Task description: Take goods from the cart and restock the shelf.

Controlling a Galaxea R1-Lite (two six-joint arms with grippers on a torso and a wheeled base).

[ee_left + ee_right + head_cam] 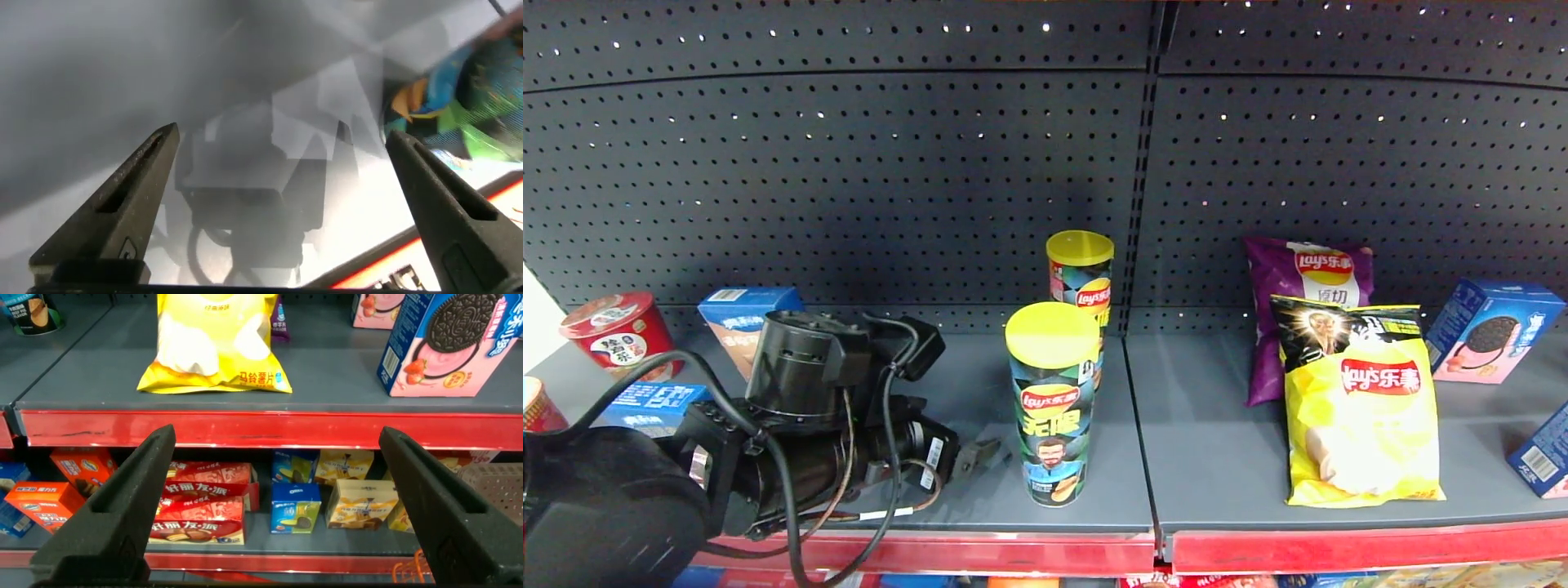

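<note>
The left pincer [982,451] lies low over the shelf [1225,465], fingers spread with nothing between them. Just beside its tips stands a yellow-lidded chip can [1052,404], and a second can [1080,273] stands close behind that one. To the left of its arm sit blue boxes [747,314] and a red noodle cup [619,331]. The right pincer [278,431], also spread and empty, faces the shelf's red front edge [73,429]. Beyond that edge lie a yellow chip bag [214,339] and a cookie box [453,343].

Yellow-lidded chip can [1052,404], upright, on shelf [1217,465]
</note>
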